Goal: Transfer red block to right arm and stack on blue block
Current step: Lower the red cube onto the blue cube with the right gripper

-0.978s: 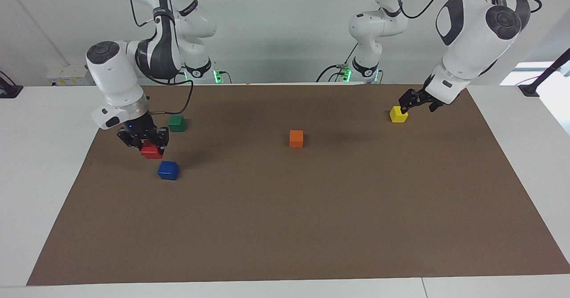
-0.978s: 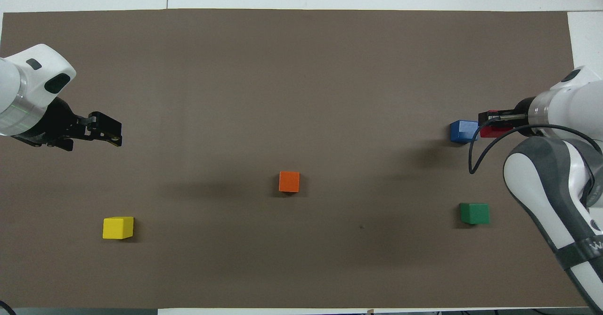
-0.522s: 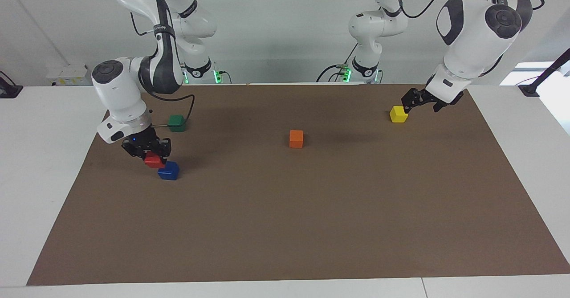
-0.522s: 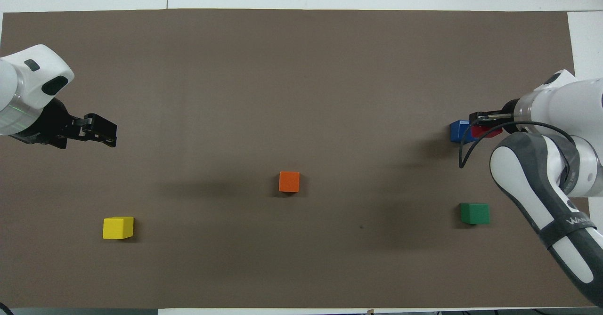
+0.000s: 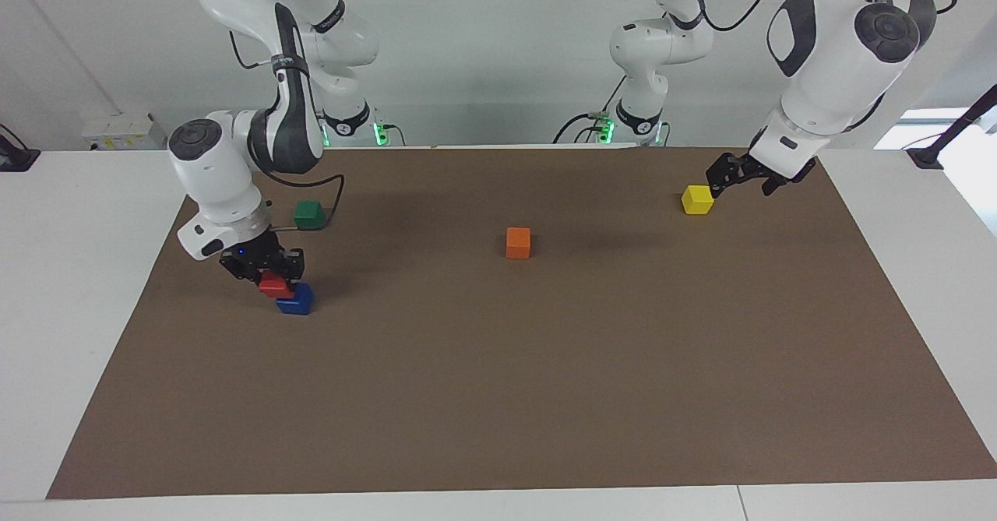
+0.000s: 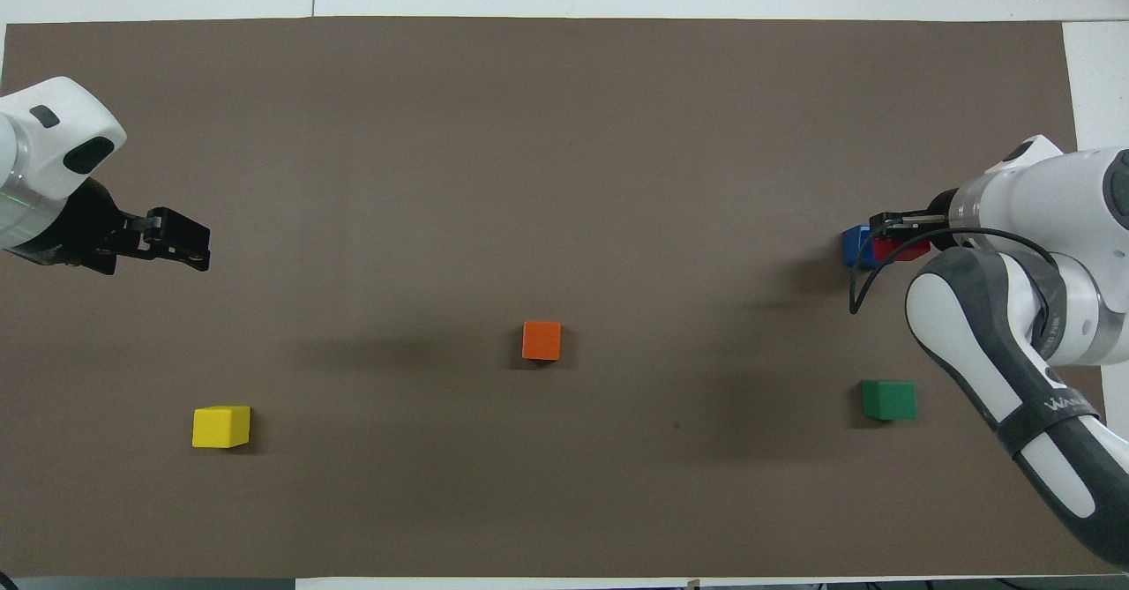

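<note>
My right gripper [image 5: 272, 276] is shut on the red block [image 5: 273, 285] and holds it low over the blue block [image 5: 297, 300], partly over its top and offset toward the right arm's end of the table. I cannot tell whether the two blocks touch. In the overhead view the red block [image 6: 901, 251] covers part of the blue block [image 6: 852, 246] under my right gripper [image 6: 887, 237]. My left gripper [image 5: 738, 185] is open and empty, raised over the mat at the left arm's end, and waits; it also shows in the overhead view [image 6: 199, 249].
On the brown mat [image 5: 545, 396] a green block [image 5: 309, 214] lies nearer to the robots than the blue block. An orange block [image 5: 518, 242] lies mid-table. A yellow block [image 5: 697, 199] lies at the left arm's end.
My right gripper has carried the red block down and sideways until it is partly over the blue block. My left gripper has drawn back a little toward its end of the table.
</note>
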You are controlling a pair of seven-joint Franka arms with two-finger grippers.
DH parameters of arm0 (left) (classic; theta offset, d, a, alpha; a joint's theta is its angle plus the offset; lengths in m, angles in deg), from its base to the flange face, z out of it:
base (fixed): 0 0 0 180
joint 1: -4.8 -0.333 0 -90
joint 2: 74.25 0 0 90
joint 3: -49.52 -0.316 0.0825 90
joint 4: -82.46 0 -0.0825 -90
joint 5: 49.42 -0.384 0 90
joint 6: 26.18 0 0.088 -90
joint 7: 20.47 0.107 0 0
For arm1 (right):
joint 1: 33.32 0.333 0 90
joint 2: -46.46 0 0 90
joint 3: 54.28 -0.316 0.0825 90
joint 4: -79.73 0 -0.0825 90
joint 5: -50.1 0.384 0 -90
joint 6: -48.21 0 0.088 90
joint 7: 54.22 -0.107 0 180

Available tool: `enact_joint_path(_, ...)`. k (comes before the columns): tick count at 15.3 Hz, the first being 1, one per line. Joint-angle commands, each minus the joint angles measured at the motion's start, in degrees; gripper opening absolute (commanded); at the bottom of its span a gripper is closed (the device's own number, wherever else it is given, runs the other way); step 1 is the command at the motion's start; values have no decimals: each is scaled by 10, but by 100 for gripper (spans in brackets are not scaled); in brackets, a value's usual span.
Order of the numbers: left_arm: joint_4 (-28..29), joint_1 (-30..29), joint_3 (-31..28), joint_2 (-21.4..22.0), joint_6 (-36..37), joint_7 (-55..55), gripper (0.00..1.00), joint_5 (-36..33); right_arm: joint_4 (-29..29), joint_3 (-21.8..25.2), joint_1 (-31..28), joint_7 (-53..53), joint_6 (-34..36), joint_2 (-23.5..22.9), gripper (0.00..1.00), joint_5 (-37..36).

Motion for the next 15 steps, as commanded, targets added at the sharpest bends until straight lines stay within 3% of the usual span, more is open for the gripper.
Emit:
enact_joint_path(1, -26, 7, -6, -11, 20, 8, 100, -10, 10, -4, -1, -13, -20, 3, 0, -1)
enact_joint_path(7, -33, 6, -7, -18, 43, 7, 100, -10, 11, -4, 6, -25, -28, -6, 0, -1)
enact_joint_path(10, -26, 6, -2, -2, 73, 7, 100, -10, 15, -4, 7, -25, -41, -10, 0, -1)
enact_joint_path(15, -17, 1, -7, 18, 62, 7, 100, -10, 16, -4, 6, -24, -43, -10, 0, -1)
